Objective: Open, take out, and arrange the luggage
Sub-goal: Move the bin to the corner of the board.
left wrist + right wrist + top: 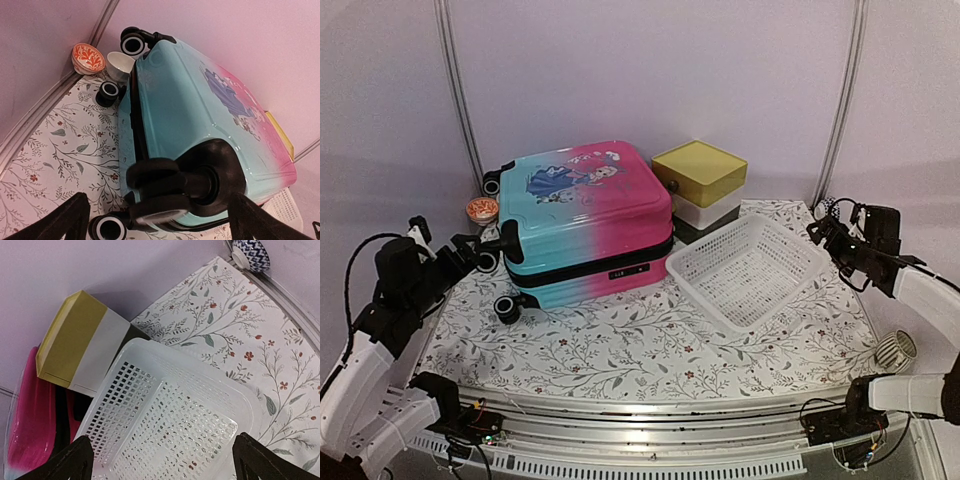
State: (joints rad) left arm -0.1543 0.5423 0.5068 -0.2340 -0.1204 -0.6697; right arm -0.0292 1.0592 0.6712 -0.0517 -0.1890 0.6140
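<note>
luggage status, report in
Copy: left jaws open, right jaws open, nothing held. Luggage shut, lying flat, wheels toward left arm. White basket close beside its right end, yellow-topped box behind the basket.

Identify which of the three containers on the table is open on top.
The white mesh basket: it has no lid, while the suitcase is zipped shut and the yellow-topped box is closed.
</note>
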